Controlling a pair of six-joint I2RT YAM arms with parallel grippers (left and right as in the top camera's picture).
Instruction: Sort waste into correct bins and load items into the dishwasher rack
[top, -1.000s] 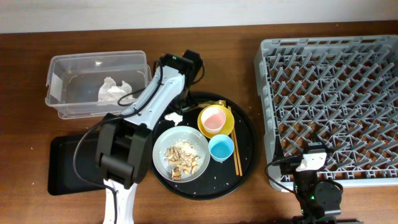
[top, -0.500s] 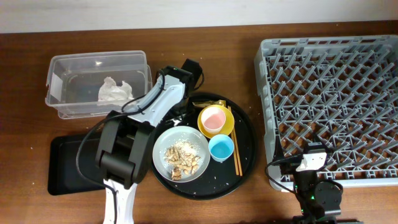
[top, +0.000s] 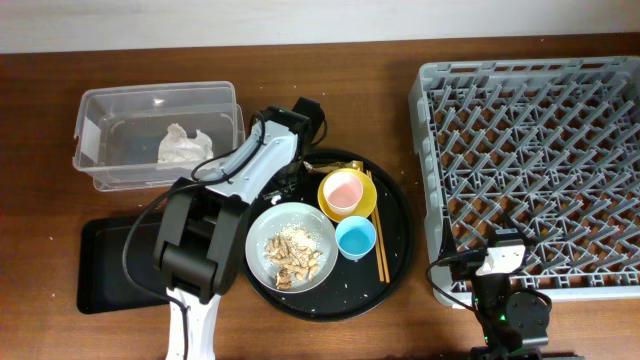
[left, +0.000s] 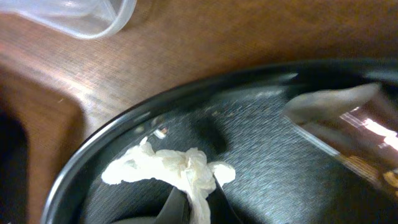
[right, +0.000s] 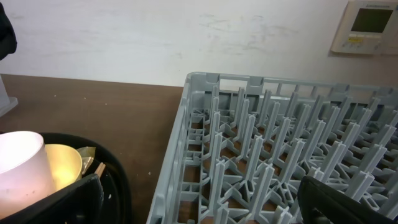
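One crumpled tissue (left: 163, 169) is pinched by the left end effector (left: 196, 210), closed tight on it, on the round black tray (left: 267, 155) nr its rim, beside the clear tub (top: 158, 90). Right end effector (right: 199, 190) is held wide apart, empty, by the rack (right: 261, 124).

The left arm (top: 250, 165) reaches far out and bends down. The left gripper (left: 198, 208) pinches tight on white tissue (left: 168, 171). The right arm (top: 508, 300) sits low, the right gripper (right: 202, 190) spread wide.

Overhead top-down, wrists close (tray (top: 397, 235) shared)
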